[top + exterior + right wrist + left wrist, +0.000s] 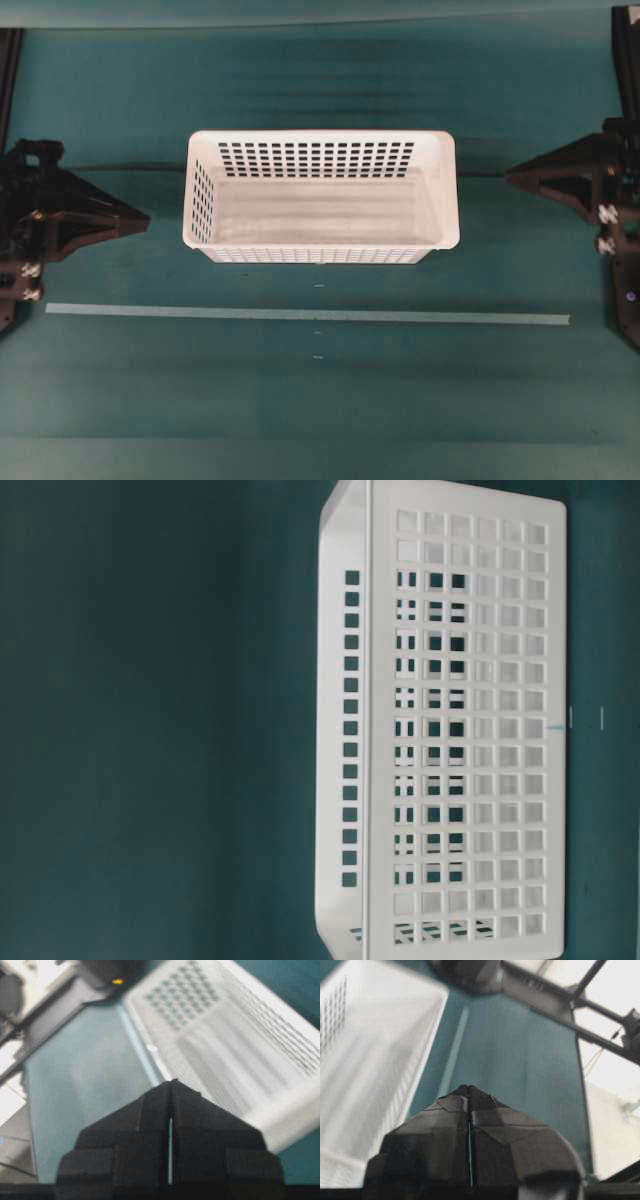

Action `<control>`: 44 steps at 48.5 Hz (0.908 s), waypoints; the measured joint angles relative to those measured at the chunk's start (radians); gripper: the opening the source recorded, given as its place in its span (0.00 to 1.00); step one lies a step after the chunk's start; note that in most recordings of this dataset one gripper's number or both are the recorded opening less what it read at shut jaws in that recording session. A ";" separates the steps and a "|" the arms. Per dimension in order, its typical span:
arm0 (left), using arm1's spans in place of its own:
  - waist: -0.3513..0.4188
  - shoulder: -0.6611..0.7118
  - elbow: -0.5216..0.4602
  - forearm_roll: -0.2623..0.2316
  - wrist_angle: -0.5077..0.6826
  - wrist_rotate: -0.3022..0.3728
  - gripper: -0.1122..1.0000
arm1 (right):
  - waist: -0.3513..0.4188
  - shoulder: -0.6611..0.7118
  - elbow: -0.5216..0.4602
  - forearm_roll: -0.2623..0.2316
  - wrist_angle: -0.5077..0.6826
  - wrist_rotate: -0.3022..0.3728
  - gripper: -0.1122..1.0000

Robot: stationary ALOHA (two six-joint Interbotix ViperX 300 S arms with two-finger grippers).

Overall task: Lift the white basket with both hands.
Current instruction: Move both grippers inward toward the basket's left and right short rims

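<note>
Nothing is done yet: the white basket [320, 195] sits on the green table [320, 400] at frame centre. The left gripper [143, 220] and right gripper [512, 178] wait well apart from it, fingers pressed together, holding nothing. Approach, grasp and lift remain.

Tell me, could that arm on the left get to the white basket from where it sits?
Probably yes. Only bare green table lies between the left gripper and the white basket. Its jaws are shut, though, so they would have to open first.
</note>
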 measured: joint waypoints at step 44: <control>0.195 0.440 -0.373 0.008 0.629 -0.572 0.05 | -0.146 0.601 -0.453 -0.089 0.738 0.345 0.09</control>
